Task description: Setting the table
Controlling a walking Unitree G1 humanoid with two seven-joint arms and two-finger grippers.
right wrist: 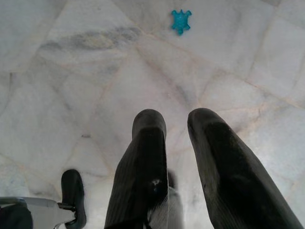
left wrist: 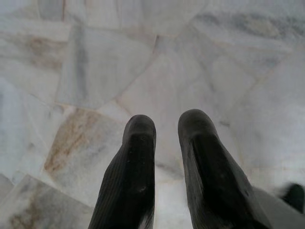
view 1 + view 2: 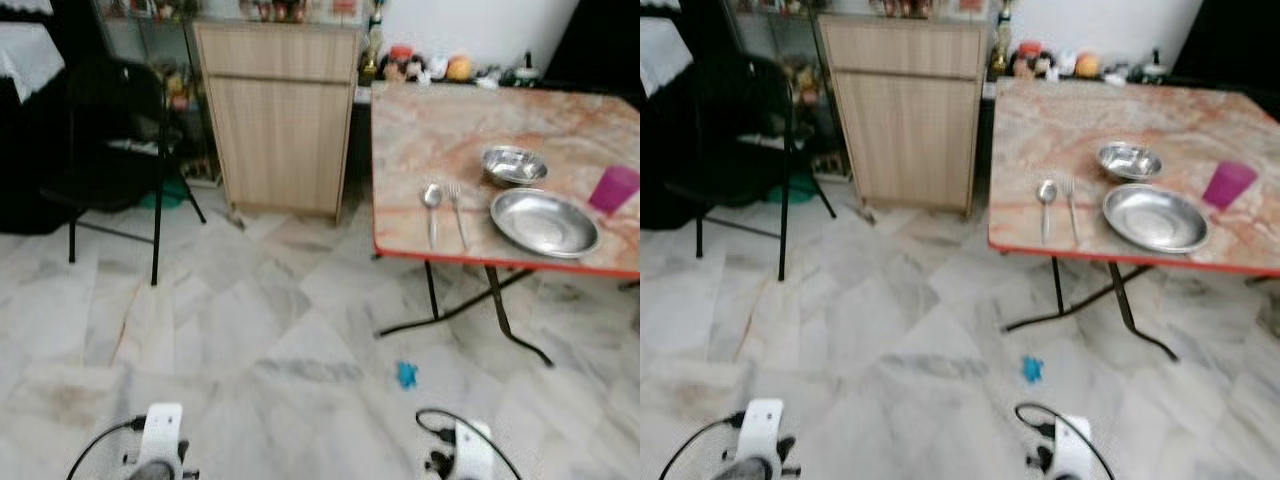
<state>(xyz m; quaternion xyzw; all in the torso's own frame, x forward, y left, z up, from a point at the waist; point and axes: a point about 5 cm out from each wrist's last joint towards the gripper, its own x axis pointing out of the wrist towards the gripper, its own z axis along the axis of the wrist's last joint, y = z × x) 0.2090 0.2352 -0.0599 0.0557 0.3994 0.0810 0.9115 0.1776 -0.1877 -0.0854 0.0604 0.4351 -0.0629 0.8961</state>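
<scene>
A marble-patterned folding table (image 3: 470, 130) with a red edge stands ahead on the right. On its near side lie a steel plate (image 3: 543, 222) and a steel bowl (image 3: 513, 164) just behind it. A spoon (image 3: 432, 205) and a fork (image 3: 457, 212) lie side by side left of the plate, and a pink cup (image 3: 613, 189) stands to its right. Both arms hang low, their wrists at the bottom edge of the eye views. My left gripper (image 2: 167, 126) and right gripper (image 1: 176, 121) point at the marble floor, fingers slightly apart, holding nothing.
A wooden cabinet (image 3: 280, 110) stands left of the table, with a black chair (image 3: 120, 150) further left. A small blue turtle toy (image 3: 406, 375) lies on the floor near the table's black legs (image 3: 495, 310). Bottles and small items (image 3: 440, 68) crowd the wall behind the table.
</scene>
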